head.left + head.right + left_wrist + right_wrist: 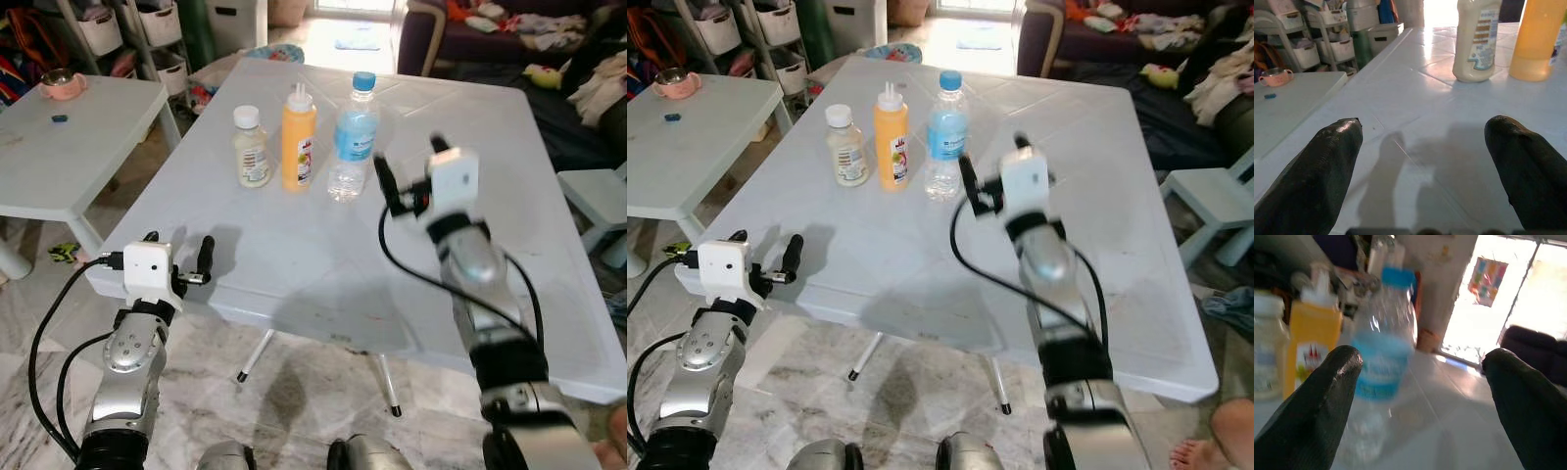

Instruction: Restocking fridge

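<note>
Three bottles (298,139) on table (294,264)

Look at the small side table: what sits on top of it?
On the side table sit a pink cup and a small blue object. The cup's contents cannot be made out.

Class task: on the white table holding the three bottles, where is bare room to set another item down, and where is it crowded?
Bare white plastic table lies nearer than the bottles and toward its right edge. Crowded: the cream jar, orange squeeze bottle and blue-capped water bottle stand in a tight row, the right gripper beside them.
</note>
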Available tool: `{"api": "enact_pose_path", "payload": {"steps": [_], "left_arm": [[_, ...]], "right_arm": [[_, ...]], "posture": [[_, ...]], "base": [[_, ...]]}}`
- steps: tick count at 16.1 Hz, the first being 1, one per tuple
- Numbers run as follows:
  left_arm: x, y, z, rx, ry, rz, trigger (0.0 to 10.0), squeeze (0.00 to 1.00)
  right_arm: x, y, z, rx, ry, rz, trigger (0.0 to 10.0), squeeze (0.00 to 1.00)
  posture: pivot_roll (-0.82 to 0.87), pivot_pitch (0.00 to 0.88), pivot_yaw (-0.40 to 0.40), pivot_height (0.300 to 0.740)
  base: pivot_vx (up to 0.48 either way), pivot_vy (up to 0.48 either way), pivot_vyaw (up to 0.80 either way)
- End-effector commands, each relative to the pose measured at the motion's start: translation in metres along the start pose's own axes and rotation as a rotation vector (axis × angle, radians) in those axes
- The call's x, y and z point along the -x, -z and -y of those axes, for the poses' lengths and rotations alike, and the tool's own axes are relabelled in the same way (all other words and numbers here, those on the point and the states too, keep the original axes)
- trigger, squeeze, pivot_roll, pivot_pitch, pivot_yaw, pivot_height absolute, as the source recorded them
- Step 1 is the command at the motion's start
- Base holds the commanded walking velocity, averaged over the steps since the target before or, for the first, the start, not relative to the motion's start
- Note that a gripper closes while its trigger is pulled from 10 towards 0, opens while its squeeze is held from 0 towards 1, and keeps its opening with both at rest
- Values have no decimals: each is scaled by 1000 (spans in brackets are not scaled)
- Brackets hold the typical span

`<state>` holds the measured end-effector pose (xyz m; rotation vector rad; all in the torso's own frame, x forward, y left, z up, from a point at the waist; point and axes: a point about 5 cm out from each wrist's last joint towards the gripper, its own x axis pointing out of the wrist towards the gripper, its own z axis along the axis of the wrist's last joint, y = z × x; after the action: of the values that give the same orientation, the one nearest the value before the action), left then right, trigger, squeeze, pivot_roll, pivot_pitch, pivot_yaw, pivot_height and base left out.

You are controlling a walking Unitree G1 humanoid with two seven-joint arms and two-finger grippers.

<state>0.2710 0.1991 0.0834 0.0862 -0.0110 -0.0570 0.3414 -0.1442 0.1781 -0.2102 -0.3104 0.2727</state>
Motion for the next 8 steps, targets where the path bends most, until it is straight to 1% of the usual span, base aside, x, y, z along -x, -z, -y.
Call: {"api": "enact_pose_path", "payload": {"steps": [1, 2, 3, 4, 5, 6, 7, 8], "left_arm": [[2, -1, -2, -28, 11, -9, 10000, 0], [3, -2, -5, -35, 10, -9, 10000, 0], [3, -2, -5, -37, 9, -9, 10000, 0], [4, -3, -7, -46, 10, -13, 10000, 0], [5, -2, -9, -52, 11, -17, 10000, 0], [6, -2, -10, -54, 11, -18, 10000, 0], [7, -4, -11, -60, 12, -17, 10000, 0], [7, -5, -13, -65, 11, -17, 10000, 0]], "right_arm": [[-9, -11, -1, -13, -21, 43, 10000, 0], [-19, -22, -2, -22, -42, 79, 10000, 0], [-22, -24, -2, -21, -47, 87, 10000, 0], [-31, -30, -2, -42, -60, 95, 10000, 0], [-37, -33, -1, -33, -64, 105, 10000, 0], [-39, -34, -1, -30, -63, 108, 10000, 0], [-48, -39, 1, -27, -54, 114, 10000, 0], [-52, -41, 1, -22, -50, 115, 10000, 0]], "posture": [[2, 74, -6, 740], [12, 77, -2, 740], [16, 78, -1, 740], [26, 80, 1, 740], [36, 80, 4, 740], [41, 80, 5, 740], [57, 80, 9, 740], [63, 80, 11, 740]], "base": [[0, 0, 0], [0, 0, 0], [0, 0, 0], [0, 0, 0], [0, 0, 0], [0, 0, 0], [0, 0, 0], [0, 0, 0]]}}
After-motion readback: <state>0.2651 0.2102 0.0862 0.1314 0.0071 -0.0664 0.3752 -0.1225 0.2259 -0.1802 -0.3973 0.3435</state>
